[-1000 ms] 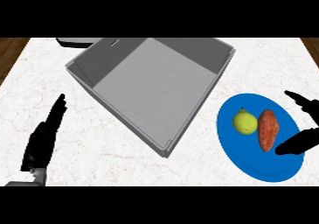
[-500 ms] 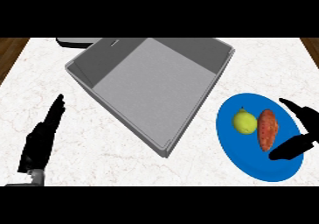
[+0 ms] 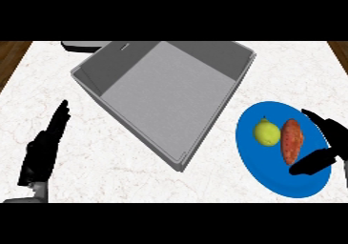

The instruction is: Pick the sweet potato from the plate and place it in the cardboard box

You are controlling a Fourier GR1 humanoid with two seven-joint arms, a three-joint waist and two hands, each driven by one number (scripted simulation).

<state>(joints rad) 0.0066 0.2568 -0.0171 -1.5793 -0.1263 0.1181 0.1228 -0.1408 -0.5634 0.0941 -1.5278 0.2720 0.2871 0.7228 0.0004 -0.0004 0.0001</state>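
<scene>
A: Where is the sweet potato (image 3: 291,141)?

B: On the blue plate (image 3: 261,167), at the right side of the counter (image 3: 120,167). It lies lengthwise, one end far and one end near, on the plate's right half. A yellow-green pear (image 3: 267,132) sits just left of it, close beside it.

A: And the right hand (image 3: 332,143)?

B: It hovers over the plate's right edge, spread wide. Its fingers reach up along the right of the sweet potato, and the thumb (image 3: 312,163) points in below the potato's near end. Whether the thumb touches it I cannot tell. Nothing is pinched.

A: The box?

B: The grey box (image 3: 169,90) sits left of the plate, turned at an angle, its mouth showing and its inside bare. One corner points toward the near edge of the counter.

A: The left hand (image 3: 43,150)?

B: It rests at the near left, fingers straight and pressed together, pointing far, well apart from the box. A dark object (image 3: 83,45) lies at the far edge behind the box.
</scene>
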